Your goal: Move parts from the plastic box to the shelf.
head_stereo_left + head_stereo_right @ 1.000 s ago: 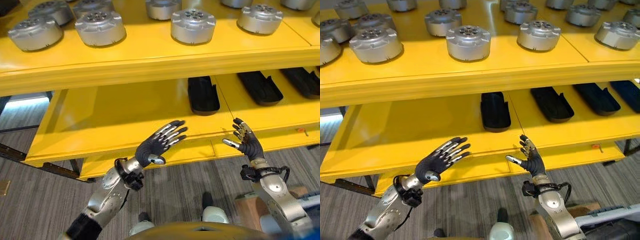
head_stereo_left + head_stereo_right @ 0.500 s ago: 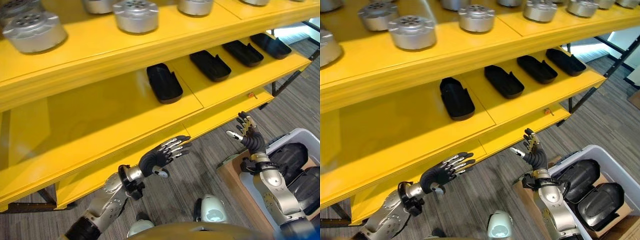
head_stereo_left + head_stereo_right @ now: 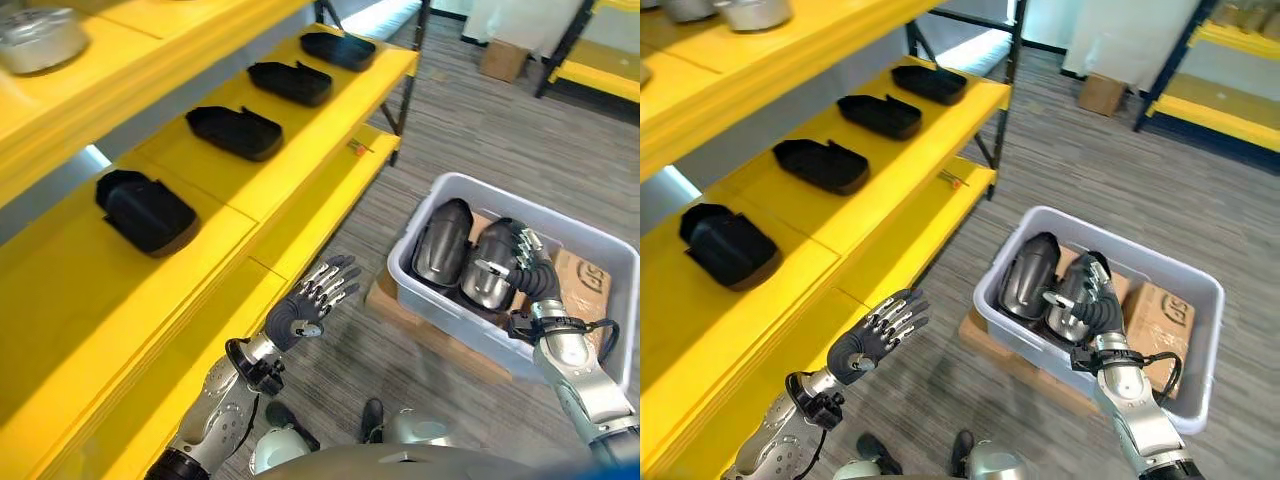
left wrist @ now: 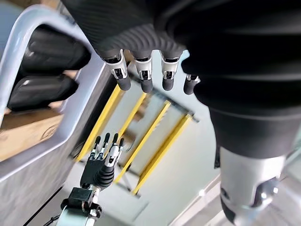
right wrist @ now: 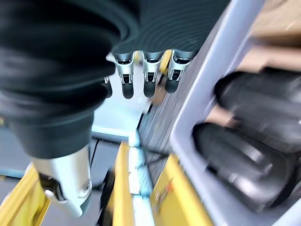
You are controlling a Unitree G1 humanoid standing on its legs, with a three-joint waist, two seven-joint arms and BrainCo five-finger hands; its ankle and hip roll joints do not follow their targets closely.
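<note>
Left hand (image 3: pixel 308 306) was over the floor beside the shelf (image 3: pixel 300 170), fingers straight and spread, empty | Right hand (image 3: pixel 1092 296) was above the box (image 3: pixel 1200 300), fingers loosely extended, holding nothing | Two dark parts (image 3: pixel 1028 275) lay in the box on cardboard (image 3: pixel 1155 315) | Four black parts (image 3: pixel 150 212) sat on the shelf | Carton (image 3: pixel 503 60) stood far back.

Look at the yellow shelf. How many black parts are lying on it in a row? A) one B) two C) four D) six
C: four black parts lie in a row on the yellow shelf, spaced apart from one another.
</note>
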